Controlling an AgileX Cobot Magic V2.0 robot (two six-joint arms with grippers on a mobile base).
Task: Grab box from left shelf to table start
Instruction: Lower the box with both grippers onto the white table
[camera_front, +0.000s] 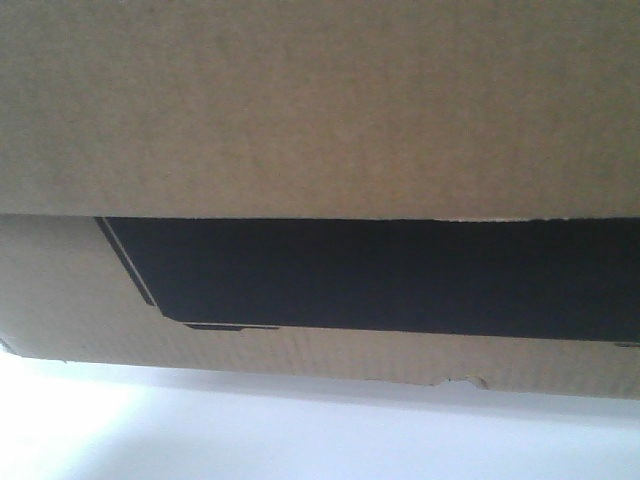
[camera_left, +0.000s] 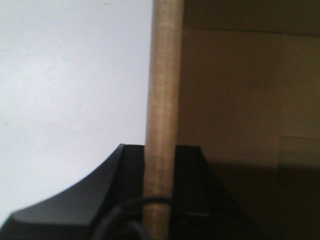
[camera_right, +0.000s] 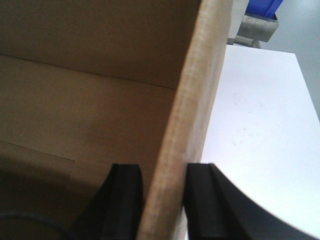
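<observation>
The box (camera_front: 320, 100), brown corrugated cardboard with a wide black panel (camera_front: 380, 275), fills the front view, and its bottom edge sits at the white table (camera_front: 250, 430). My left gripper (camera_left: 161, 150) is shut on the box's upright left wall (camera_left: 162, 75), one black finger on each side. My right gripper (camera_right: 162, 170) is shut on the right wall (camera_right: 195, 100) in the same way. Both wrist views look into the box's bare brown inside. The left shelf is out of view.
White tabletop (camera_left: 70, 90) lies outside the box on the left, and more white tabletop (camera_right: 260, 115) lies on the right. Past the table's far right corner, a blue bin (camera_right: 262, 6) rests on a grey ledge (camera_right: 255, 30). A black cable (camera_left: 125, 210) loops at the left gripper's base.
</observation>
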